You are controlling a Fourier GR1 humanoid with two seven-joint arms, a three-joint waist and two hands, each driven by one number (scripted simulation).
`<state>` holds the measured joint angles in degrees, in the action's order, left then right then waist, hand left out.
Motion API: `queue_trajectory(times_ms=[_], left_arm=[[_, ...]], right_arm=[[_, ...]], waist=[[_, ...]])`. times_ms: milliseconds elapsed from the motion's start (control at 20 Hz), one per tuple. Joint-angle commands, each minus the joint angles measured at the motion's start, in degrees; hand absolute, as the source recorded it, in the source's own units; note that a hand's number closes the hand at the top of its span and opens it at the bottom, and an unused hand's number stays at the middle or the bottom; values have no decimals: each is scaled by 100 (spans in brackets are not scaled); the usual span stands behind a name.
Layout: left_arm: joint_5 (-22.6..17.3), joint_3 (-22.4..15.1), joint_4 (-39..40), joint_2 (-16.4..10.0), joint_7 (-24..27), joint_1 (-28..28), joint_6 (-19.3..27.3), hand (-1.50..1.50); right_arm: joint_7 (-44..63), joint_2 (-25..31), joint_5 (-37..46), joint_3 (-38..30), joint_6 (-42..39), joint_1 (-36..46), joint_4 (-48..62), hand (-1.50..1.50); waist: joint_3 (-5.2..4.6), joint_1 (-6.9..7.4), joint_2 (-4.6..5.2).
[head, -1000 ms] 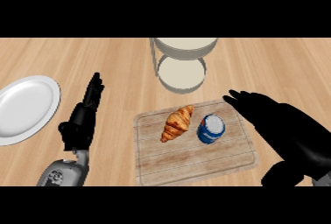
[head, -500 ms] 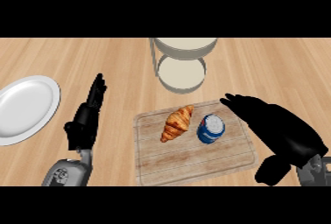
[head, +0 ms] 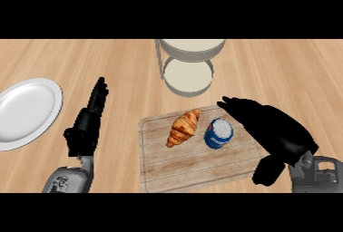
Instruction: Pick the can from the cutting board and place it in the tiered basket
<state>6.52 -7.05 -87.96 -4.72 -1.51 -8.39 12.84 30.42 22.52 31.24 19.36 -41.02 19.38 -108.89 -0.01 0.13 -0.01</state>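
My open, empty right robot hand (head: 273,132) hovers beside the can (head: 218,132) on the cutting board (head: 191,168); a croissant (head: 184,127) flanks the can.

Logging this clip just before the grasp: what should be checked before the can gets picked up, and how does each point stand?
1. Can on the cutting board: ok.
2. Right hand beside the can, on its right, open and not curled round it: ok.
3. Fingertips touching the can: cannot tell.
4. Croissant away from the grasp side: ok, it lies left of the can with a narrow gap.
5. Tiered basket in view beyond the board: ok.
6. Left hand out of the way: ok, open between the plate and the board.
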Motion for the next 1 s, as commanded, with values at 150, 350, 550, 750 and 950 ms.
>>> queue_trajectory(times_ms=[150,350,550,750,950], left_arm=[[-122,323,315,-4,438,28,-251,0],[22,139,-484,-56,-342,123,-287,0],[194,48,-562,94,-37,515,-175,0],[-96,406,-321,-68,-168,169,-496,0],[202,295,-211,159,-250,-21,-239,0]], right_arm=[[-395,-332,341,-343,-179,-54,320,-150],[-129,-842,898,257,44,-34,616,-150],[-445,-726,893,-203,-250,-53,653,-150],[-609,-940,1219,-37,38,-211,758,-150],[-794,-994,1435,-110,80,-331,943,-150]], waist=[[0,-6,2],[1,21,-1],[0,5,-3],[1,0,0],[1,-9,-1]])
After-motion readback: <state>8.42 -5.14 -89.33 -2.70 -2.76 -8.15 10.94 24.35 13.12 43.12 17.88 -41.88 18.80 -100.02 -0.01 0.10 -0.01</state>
